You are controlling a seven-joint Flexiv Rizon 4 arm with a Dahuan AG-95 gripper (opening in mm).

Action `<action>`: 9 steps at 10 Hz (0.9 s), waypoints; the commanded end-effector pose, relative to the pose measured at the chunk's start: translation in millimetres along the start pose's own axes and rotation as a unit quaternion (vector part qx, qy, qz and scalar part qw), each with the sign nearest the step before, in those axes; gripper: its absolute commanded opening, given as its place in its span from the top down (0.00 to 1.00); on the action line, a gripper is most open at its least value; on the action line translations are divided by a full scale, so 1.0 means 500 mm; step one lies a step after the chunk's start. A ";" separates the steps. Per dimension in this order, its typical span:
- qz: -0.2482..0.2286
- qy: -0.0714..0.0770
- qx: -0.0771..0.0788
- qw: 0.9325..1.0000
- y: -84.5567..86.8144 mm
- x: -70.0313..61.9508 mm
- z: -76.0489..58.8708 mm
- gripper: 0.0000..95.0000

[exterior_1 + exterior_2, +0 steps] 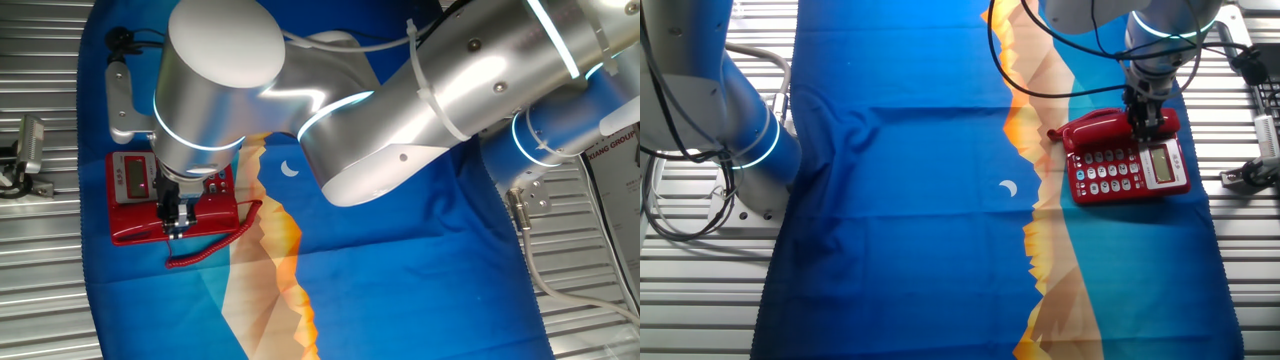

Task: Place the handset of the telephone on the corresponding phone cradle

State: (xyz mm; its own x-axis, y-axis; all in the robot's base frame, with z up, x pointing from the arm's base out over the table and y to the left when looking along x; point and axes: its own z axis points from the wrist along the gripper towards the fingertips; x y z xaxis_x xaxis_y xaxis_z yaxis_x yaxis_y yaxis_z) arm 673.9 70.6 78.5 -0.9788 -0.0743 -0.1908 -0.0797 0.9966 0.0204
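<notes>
Over the telephone (1128, 166), hand (1148, 124) hovers just above the handset (1110, 126), fingers not closed around it. Handset's long axis runs along the phone cradle (175, 232), seemingly seated there.

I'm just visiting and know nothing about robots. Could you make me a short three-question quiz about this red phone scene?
1. True or false: the handset lies on the cloth, far from the telephone.
2. What does the gripper hang over? A) the handset end B) the moon print C) the metal table
3. The telephone stands on a mostly ____ cloth.

Key: 1 false, it lies along the phone's far edge; 2 A; 3 blue.
</notes>
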 end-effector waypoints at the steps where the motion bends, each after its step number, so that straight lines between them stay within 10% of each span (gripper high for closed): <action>1: -0.001 0.000 0.001 1.000 0.000 -0.001 0.002 1.00; 9: 0.000 -0.002 0.002 1.000 0.003 -0.002 0.005 1.00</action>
State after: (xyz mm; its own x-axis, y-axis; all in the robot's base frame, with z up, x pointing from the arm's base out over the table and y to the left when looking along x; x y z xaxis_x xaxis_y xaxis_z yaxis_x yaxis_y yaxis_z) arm 675.2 72.8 76.3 -0.9782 -0.0758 -0.1932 -0.0807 0.9966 0.0174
